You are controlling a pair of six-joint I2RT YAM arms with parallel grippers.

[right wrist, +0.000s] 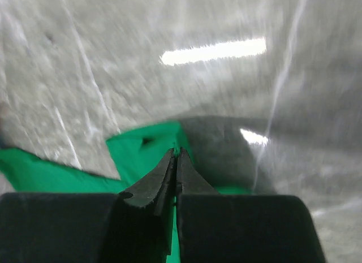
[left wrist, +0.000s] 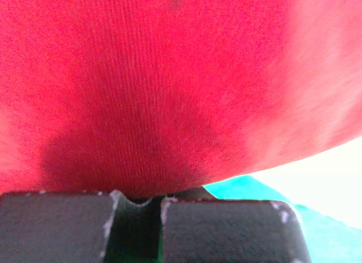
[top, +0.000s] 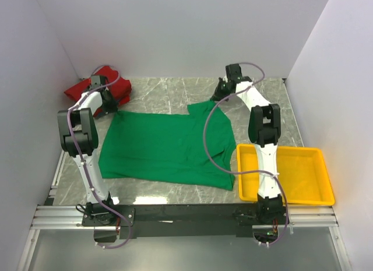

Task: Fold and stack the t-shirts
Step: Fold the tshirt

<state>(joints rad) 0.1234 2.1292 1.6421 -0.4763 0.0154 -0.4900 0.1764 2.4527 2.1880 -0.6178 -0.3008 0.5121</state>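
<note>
Two shirts are lying unfolded on the tabletop (top: 169, 90), so the task is sitting at its very start, with nothing folded and nothing stacked.

At the far left, the red shirt (top: 78, 90) is sitting in a crumpled heap near the corner of the walls. The left hand (left wrist: 138, 207) is reaching in just beside it, at the far-left corner of the green shirt (top: 163, 145). Its fingers are pressing together. Red cloth is filling its wrist view so closely that I cannot tell whether any fabric is pinched between them.

In the middle, the green shirt is lying spread fairly flat. Its far-left corner is lying close by the red heap, and its near-right hem is bunching just beside the yellow tray (top: 326, 192).

To the right, the right hand (right wrist: 174, 161) is pinching shut on the tip of the green shirt's far-right sleeve, low over the tabletop.

Judging from this, the first fold of the green shirt is being set up, with both hands working at its far edge. That fold and the later ones, the whole red shirt, and the stacking are all waiting to be done.
</note>
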